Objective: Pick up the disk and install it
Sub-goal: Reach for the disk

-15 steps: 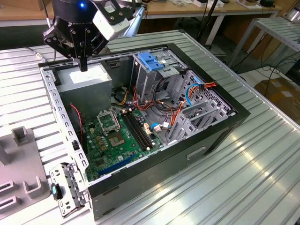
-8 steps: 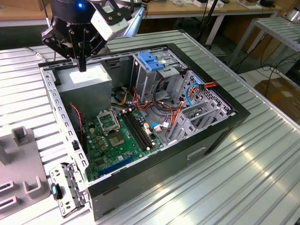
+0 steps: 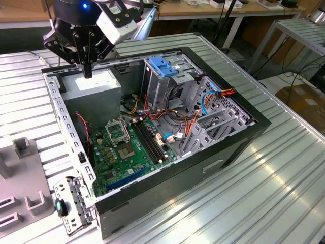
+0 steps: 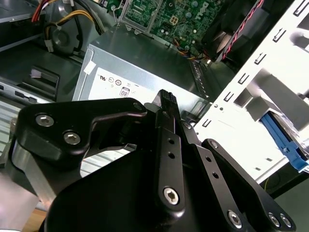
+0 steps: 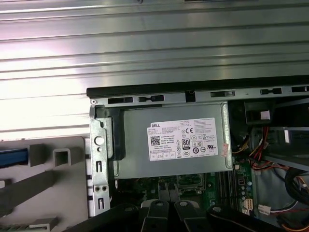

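fingers (image 3: 88, 66) narrow, pressed together, holding nothing, above PSU (image 3: 91, 86) | step: reach for disk; clear case wall (image 3: 58, 109) beside PSU, spread wide before descent, take carrier edges squarely, keep level | disk (image 5: 12, 157): likely blue strip on fixture (image 5: 53, 179), beyond case wall from PSU; thin blue edge visible, label face hidden

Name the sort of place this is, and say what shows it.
Probably a robotics lab or workshop: a robot gripper hangs over an open computer case on a ribbed metal table, with wooden workbenches behind.
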`<act>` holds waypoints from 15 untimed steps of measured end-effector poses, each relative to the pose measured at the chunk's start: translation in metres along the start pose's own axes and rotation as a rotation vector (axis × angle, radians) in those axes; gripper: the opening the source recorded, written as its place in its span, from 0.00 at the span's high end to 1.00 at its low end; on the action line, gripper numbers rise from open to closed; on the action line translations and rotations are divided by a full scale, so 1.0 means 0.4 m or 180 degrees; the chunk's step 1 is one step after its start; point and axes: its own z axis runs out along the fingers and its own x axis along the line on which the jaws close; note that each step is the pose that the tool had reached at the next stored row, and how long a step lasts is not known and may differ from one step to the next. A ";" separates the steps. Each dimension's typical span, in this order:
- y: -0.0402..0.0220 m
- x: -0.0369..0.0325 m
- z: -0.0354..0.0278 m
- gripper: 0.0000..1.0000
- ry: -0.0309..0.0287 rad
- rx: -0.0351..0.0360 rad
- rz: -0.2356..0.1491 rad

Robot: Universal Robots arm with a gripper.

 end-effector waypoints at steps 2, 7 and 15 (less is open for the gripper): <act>0.000 0.002 0.000 0.89 0.0000 0.0000 0.0000; 0.000 0.006 0.000 0.89 0.0000 0.0000 0.0000; -0.001 0.020 0.000 0.89 0.0000 0.0000 0.0000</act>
